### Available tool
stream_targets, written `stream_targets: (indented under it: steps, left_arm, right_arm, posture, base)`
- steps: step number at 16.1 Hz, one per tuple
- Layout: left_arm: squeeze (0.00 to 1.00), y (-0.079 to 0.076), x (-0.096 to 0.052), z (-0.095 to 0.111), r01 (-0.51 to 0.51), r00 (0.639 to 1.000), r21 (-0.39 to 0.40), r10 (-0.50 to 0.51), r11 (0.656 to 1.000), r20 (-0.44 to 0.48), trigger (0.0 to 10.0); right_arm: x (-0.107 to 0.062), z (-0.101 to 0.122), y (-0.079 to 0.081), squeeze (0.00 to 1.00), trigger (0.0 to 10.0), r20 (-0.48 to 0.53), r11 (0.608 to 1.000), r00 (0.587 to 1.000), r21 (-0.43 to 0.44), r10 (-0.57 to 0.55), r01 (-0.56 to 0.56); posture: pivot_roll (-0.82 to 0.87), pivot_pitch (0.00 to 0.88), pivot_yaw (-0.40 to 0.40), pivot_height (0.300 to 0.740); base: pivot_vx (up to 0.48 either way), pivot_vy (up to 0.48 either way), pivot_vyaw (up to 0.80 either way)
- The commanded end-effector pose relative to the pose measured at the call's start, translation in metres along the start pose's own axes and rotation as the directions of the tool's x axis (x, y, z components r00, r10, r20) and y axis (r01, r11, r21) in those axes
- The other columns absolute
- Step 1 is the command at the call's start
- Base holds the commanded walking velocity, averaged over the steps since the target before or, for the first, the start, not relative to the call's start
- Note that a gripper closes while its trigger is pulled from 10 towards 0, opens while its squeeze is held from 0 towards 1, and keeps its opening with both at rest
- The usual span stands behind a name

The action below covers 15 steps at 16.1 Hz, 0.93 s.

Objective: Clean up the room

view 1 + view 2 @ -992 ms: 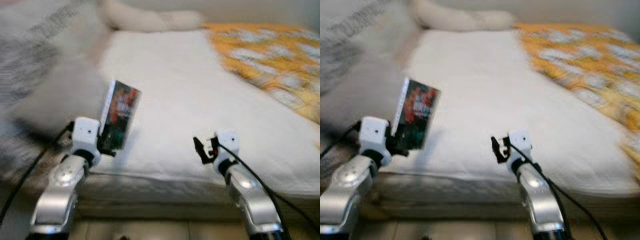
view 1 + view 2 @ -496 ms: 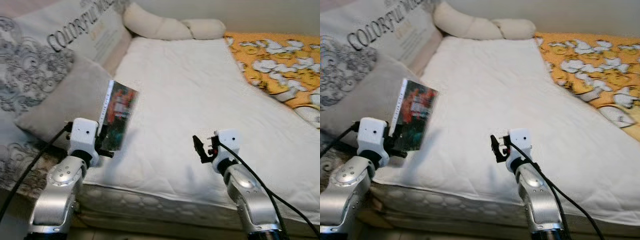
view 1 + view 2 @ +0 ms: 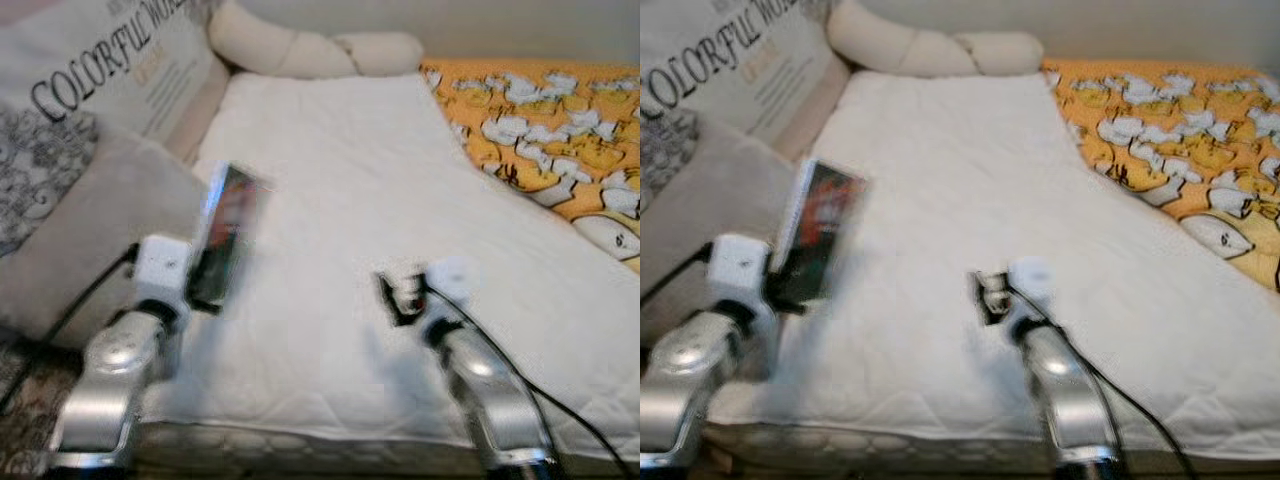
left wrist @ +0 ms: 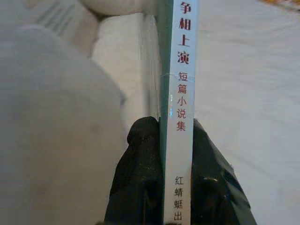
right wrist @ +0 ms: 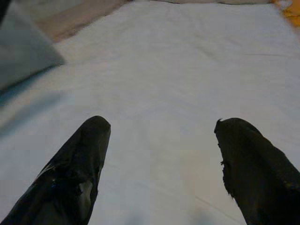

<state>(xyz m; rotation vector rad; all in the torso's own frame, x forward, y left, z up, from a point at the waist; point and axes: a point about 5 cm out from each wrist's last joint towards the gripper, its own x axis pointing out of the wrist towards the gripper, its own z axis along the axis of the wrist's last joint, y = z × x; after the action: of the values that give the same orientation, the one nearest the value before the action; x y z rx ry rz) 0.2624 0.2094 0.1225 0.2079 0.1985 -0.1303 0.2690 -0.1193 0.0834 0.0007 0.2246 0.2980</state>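
White mattress (image 3: 350, 230) spreads ahead, with a lettered pillow (image 3: 100, 70) and an orange patterned blanket (image 3: 540, 130) at its sides. The left pincer (image 4: 161, 154) is clamped on a paperback book (image 3: 222, 235), held upright over the mattress edge nearest the robot, just beside the grey cushion (image 3: 90, 230). The right pincer (image 5: 159, 159) hovers over the mattress, fingers apart. Carrying well likely means keeping the book vertical and the grip firm while walking. Compared with half a second ago, the view has shifted and blurred; the book sits unchanged in the grip.
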Motion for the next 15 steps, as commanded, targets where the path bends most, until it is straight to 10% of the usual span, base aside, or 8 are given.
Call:
stream_targets:
  steps: [1,5,9,15]
  left_arm:
    - [0.0,-0.005,0.001,0.01,0.024,0.999,0.011,-0.025,1.0,0.046,10.0]
    - [0.0,-0.009,0.017,0.014,0.085,0.996,-0.006,-0.084,0.996,0.036,10.0]
    - [0.0,-0.024,0.06,0.024,0.257,0.966,-0.195,-0.257,0.946,0.027,10.0]
    - [0.0,-0.047,0.109,0.031,0.337,0.919,-0.578,-0.392,0.743,0.031,10.0]
  right_arm:
    - [-0.003,0.003,-0.01,0.0,10.0,0.011,1.0,1.0,0.002,-0.027,0.027]
    - [-0.005,0.007,-0.016,0.0,10.0,0.016,1.0,1.0,-0.005,-0.005,0.005]
    - [-0.018,0.013,-0.023,0.0,10.0,-0.019,0.988,0.988,-0.028,0.154,-0.154]
    - [-0.063,0.029,-0.041,0.0,10.0,-0.1,0.907,0.905,-0.045,0.413,-0.419]
  posture:
    - [-0.05,0.0,0.019,0.74]
    - [-0.06,0.0,0.03,0.74]
    - [-0.11,0.0,0.041,0.74]
    - [-0.21,0.021,0.044,0.74]
  base:
    - [0.0,0.0,0.0]
    - [0.0,0.0,0.0]
    - [0.0,0.0,0.0]
    - [0.0,0.0,0.0]
